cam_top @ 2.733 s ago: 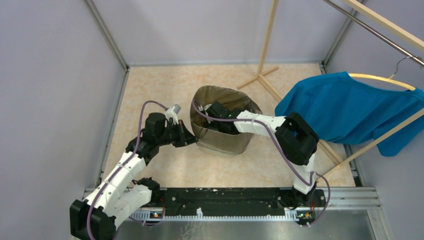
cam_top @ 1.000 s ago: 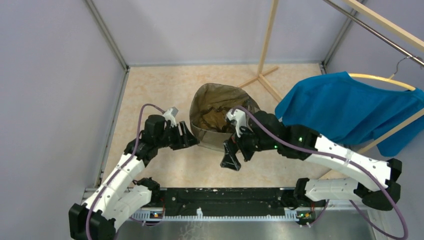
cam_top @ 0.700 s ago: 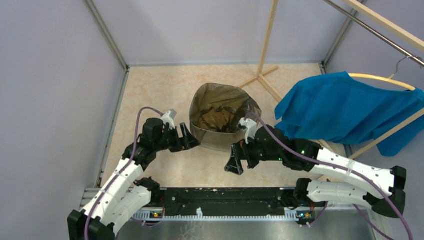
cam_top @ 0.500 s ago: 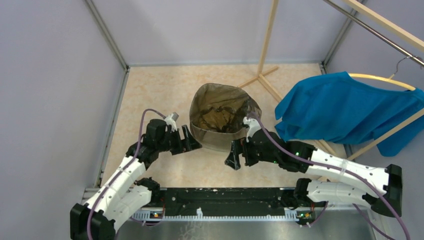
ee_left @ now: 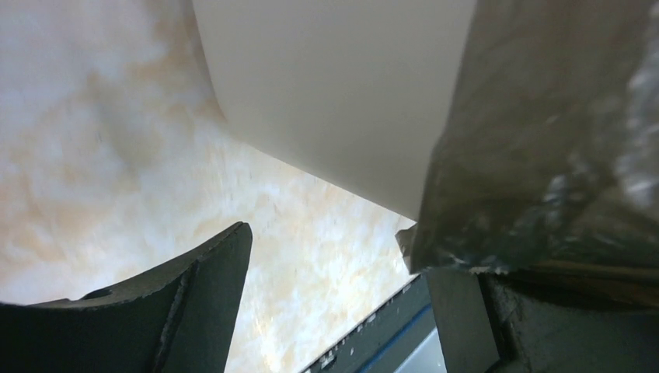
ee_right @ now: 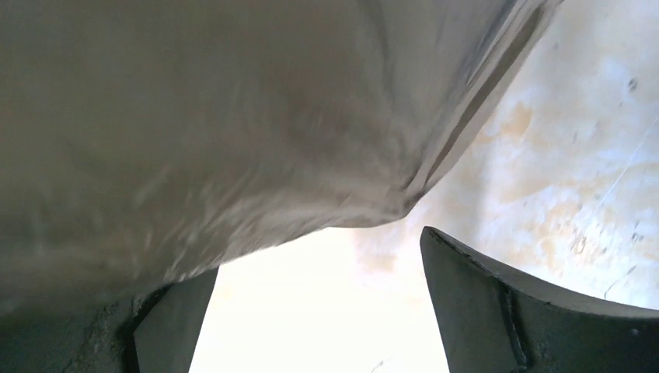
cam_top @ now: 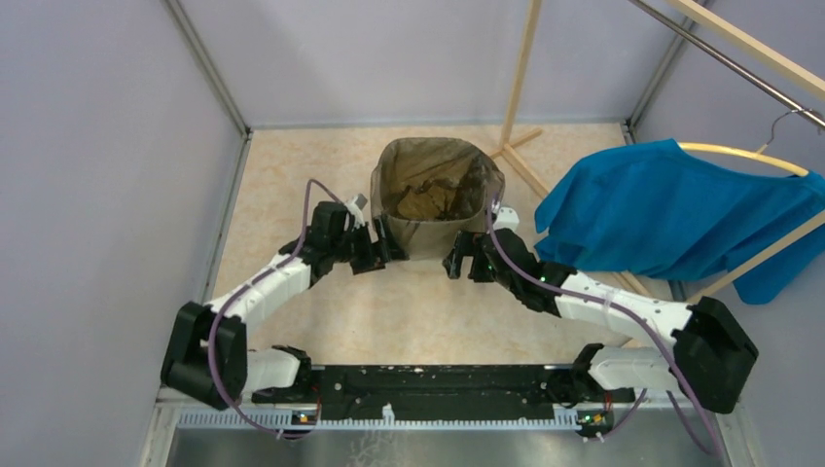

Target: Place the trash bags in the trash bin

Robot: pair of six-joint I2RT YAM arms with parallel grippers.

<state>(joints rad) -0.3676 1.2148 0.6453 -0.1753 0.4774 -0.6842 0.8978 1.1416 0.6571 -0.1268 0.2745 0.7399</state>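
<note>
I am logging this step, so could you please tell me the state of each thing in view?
trash bag, opened out inside the bin, its edge folded over the rim.
trash bin, upright, lined by the bag.
left fingers, open beside the bin, bag film lying over one.
right fingers, open beside the bin, bag film lying over one.
blue garment, hanging on a hanger.

This is a robotics lab test cell, not a lived-in room: blank lavender-grey walls held by bare metal posts box in a beige marbled bench. Two white-and-black arms are bolted to a black rail at its near edge. The household pieces look staged: a trash bin and a blue garment on a wooden rack.
</note>
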